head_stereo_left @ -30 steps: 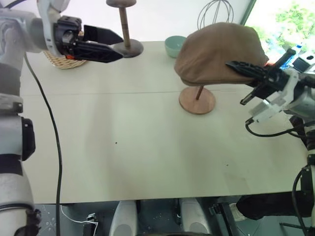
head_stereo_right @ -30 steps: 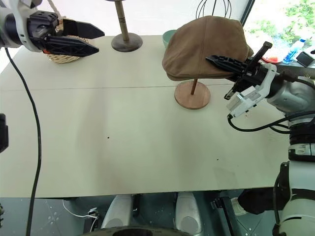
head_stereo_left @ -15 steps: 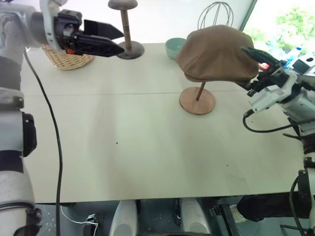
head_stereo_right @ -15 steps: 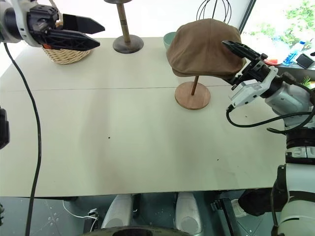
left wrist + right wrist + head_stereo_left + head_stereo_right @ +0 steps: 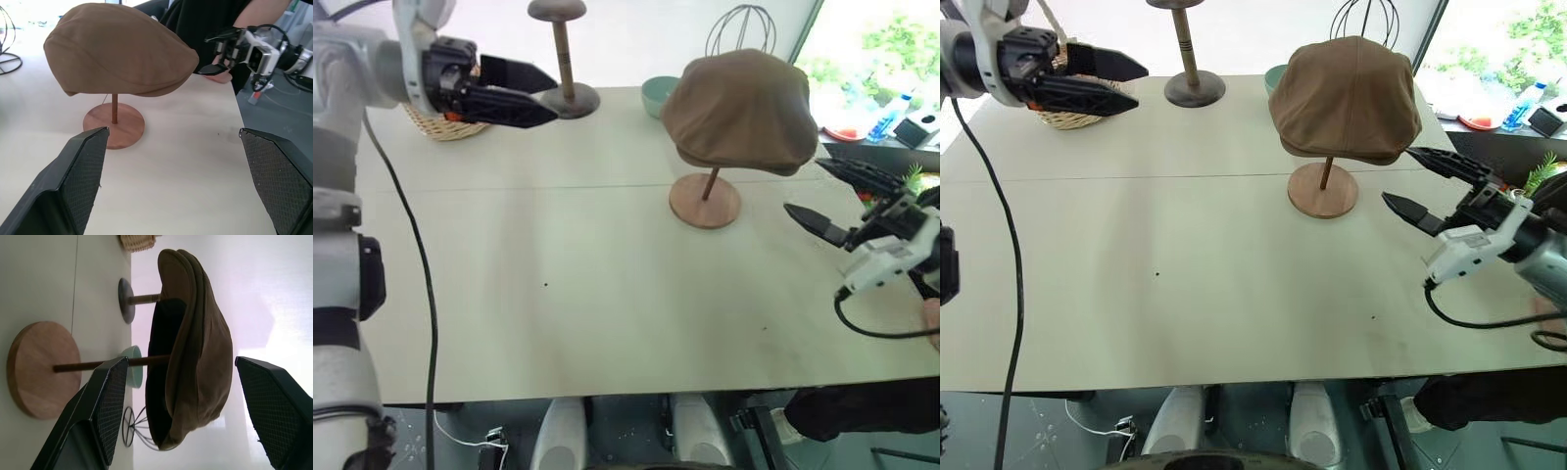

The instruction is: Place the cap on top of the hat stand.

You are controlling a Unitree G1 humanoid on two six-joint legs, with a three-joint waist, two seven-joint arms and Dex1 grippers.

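The brown cap sits over the top of the hat stand, whose slanted stem and round wooden base show beneath it. The disc top is hidden under the cap. My right gripper is open and empty, to the right of the stand's base and apart from the cap. My left gripper hangs open and empty over the far left of the table, pointing right toward the stand. In the left wrist view the cap and base lie ahead between my fingers.
A wicker basket stands at the far left behind my left gripper. A darker turned-wood stand, a pale green bowl and a wire head form line the back edge. A person in dark clothing stands beyond the table's right side.
My right gripper has let go of the cap's right edge, opened, and drawn back to the right and down. The cap stays on the stand. My left gripper has not moved.
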